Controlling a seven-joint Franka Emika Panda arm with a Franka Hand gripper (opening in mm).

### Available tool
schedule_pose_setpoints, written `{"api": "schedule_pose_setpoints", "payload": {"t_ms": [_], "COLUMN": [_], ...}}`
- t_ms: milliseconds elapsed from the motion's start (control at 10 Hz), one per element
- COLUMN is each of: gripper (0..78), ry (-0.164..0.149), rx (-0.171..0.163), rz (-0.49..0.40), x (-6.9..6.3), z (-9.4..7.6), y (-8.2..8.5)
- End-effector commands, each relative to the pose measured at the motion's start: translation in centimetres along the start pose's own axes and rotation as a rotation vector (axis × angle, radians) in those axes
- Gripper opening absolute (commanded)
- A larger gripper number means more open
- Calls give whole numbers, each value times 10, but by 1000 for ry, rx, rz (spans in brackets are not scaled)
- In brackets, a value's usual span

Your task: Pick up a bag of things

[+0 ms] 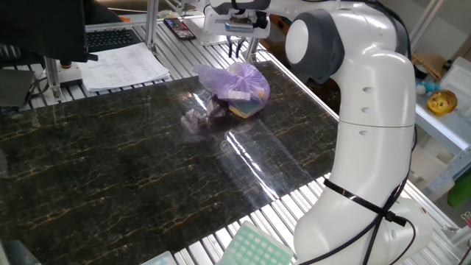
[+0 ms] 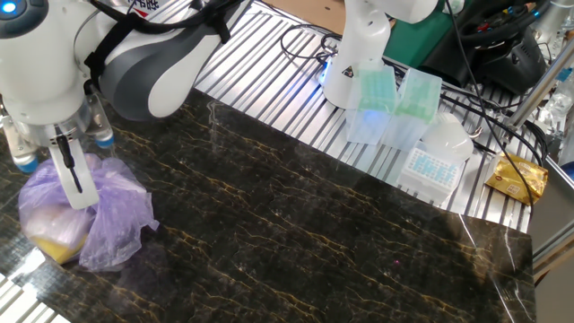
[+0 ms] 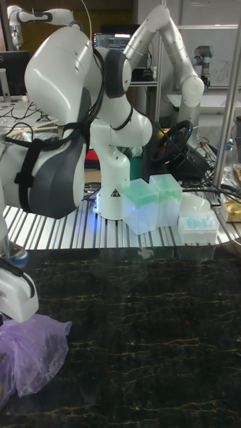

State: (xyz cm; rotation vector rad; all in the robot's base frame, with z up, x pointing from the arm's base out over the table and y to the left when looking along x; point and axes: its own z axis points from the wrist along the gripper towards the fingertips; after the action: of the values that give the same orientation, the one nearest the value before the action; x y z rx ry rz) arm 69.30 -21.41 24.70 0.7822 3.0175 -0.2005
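Your bag of things [image 1: 238, 87] lies on the dark marbled tabletop [image 1: 125, 169], at its far edge in one fixed view, close to the ribbed metal bench [image 1: 294, 202]. It is a lumpy lilac sack; a white piece and a yellow piece show through its skin. In the other fixed view the same bag [image 2: 85, 215] sits at the near left corner of the slab, its yellow content low on the left side. In the tall fixed view you see only part of it [image 3: 30, 354], cut off at the lower left.

Just beside the bag, on its left in one fixed view, lies a small clear greyish plastic wad [image 1: 193, 118].

The gripper [image 1: 237, 49] hangs directly above the bag, pointing down. Its fingers [image 2: 70, 170] stand close together with only a narrow gap, and they grasp nothing. In the other fixed view the fingertip overlaps the top of the bag; whether it touches the plastic you cannot tell.

Further off, green and clear pipette-tip boxes [image 2: 395, 103] stand on the bench beside the arm's white base [image 2: 354, 54]. A stack of papers [image 1: 121, 66] lies at the far left.
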Motion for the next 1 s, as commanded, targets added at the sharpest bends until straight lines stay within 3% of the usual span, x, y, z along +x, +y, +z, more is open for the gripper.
{"api": "schedule_pose_setpoints", "payload": {"t_ms": [100,900,1000], "gripper": [774,774,774], "ry": [-4,-4,12], "rx": [4,4,-51], "rz": [-4,-4,13], "x": [-3,-3,-14], "z": [0,0,11], "y": [-3,-3,-11]}}
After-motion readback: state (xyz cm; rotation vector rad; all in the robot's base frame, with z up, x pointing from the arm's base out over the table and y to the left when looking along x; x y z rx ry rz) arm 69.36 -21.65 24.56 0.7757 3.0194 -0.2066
